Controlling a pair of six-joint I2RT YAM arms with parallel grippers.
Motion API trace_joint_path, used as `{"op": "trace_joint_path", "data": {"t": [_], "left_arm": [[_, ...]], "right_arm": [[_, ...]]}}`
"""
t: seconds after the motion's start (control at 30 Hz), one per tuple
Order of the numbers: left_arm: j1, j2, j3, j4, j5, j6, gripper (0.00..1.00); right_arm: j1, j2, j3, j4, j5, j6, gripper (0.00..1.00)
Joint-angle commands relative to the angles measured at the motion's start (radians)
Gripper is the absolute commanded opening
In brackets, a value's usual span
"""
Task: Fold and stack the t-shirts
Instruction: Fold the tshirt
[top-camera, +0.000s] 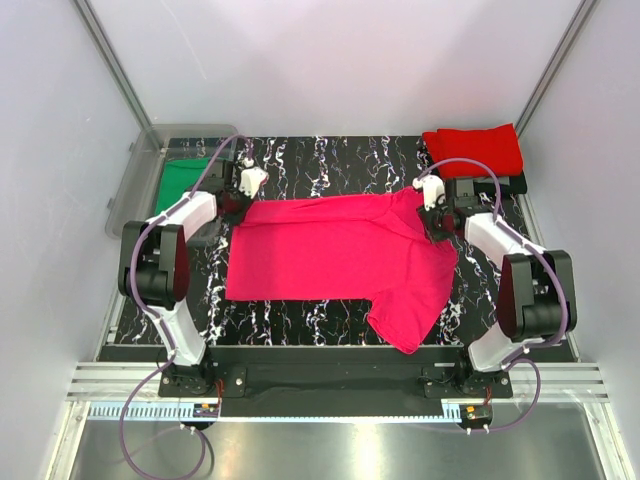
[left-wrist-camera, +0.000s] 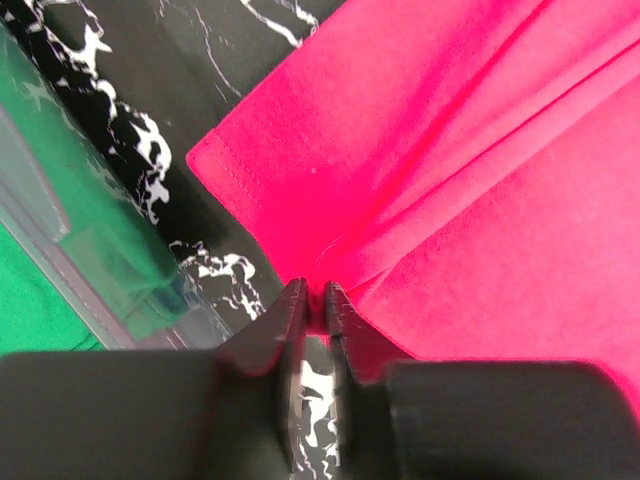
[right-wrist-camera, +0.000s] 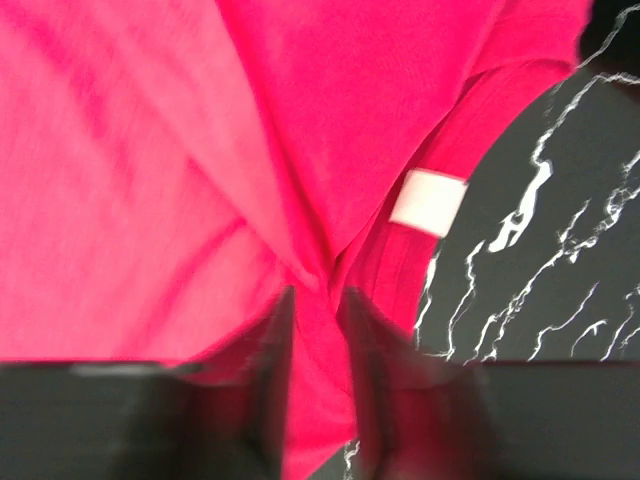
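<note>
Two arms pinch the far edge of one pink t-shirt (top-camera: 330, 255) spread on the table (top-camera: 320, 155).

From the left: one clear bin (top-camera: 130, 195) sits at the far-left corner with one green t-shirt (top-camera: 180, 183) inside. The left arm reaches forward, elbow bent. The left gripper (left-wrist-camera: 312, 300) is clamped on the pink t-shirt's far-left edge, near the bin. The shirt covers the middle, with bare marble beyond it. The right arm mirrors the left. The right gripper (right-wrist-camera: 315, 300) nips bunched cloth beside the white label (right-wrist-camera: 428, 202). One red t-shirt (top-camera: 475, 150) lies folded in the far-right corner.
</note>
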Motion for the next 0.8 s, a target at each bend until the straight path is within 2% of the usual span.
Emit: {"op": "trace_joint_path", "data": {"t": [0.0,0.03,0.07,0.17,0.2,0.23,0.27,0.4,0.47,0.53,0.6,0.77], "left_arm": [[0.007,-0.084,-0.02,0.016,-0.03,0.003,0.27],[0.007,-0.101,-0.025,0.006,-0.027,0.003,0.29],[0.007,-0.121,-0.026,0.001,-0.011,-0.002,0.35],[0.007,-0.19,-0.009,-0.019,0.018,-0.005,0.43],[0.007,-0.207,0.0,-0.028,0.025,-0.017,0.48],[0.007,-0.208,0.023,-0.039,0.038,-0.022,0.58],[0.007,-0.202,0.035,-0.048,0.067,-0.026,0.59],[0.008,-0.091,0.13,-0.132,0.088,-0.106,0.59],[0.008,-0.046,0.195,-0.166,0.13,-0.117,0.54],[0.007,0.005,0.227,-0.177,0.148,-0.141,0.47],[0.004,0.028,0.245,-0.176,0.144,-0.144,0.43],[-0.006,0.071,0.264,-0.177,0.119,-0.141,0.42]], "right_arm": [[0.01,-0.09,0.009,-0.081,-0.045,0.015,0.41],[0.008,-0.106,0.018,-0.101,-0.062,0.028,0.43],[0.008,-0.123,0.042,-0.127,-0.068,0.035,0.47],[0.008,-0.161,0.104,-0.143,-0.081,0.04,0.49],[0.007,-0.143,0.122,-0.146,-0.091,0.031,0.5],[0.01,-0.125,0.139,-0.146,-0.113,0.014,0.5],[0.008,-0.103,0.176,-0.149,-0.128,0.008,0.5],[0.01,0.08,0.3,-0.248,-0.315,-0.047,0.48],[0.013,0.162,0.42,-0.357,-0.41,-0.077,0.48],[0.016,0.301,0.527,-0.42,-0.449,-0.093,0.47],[0.018,0.355,0.581,-0.434,-0.456,-0.107,0.48],[0.021,0.518,0.77,-0.505,-0.466,-0.138,0.51]]}}
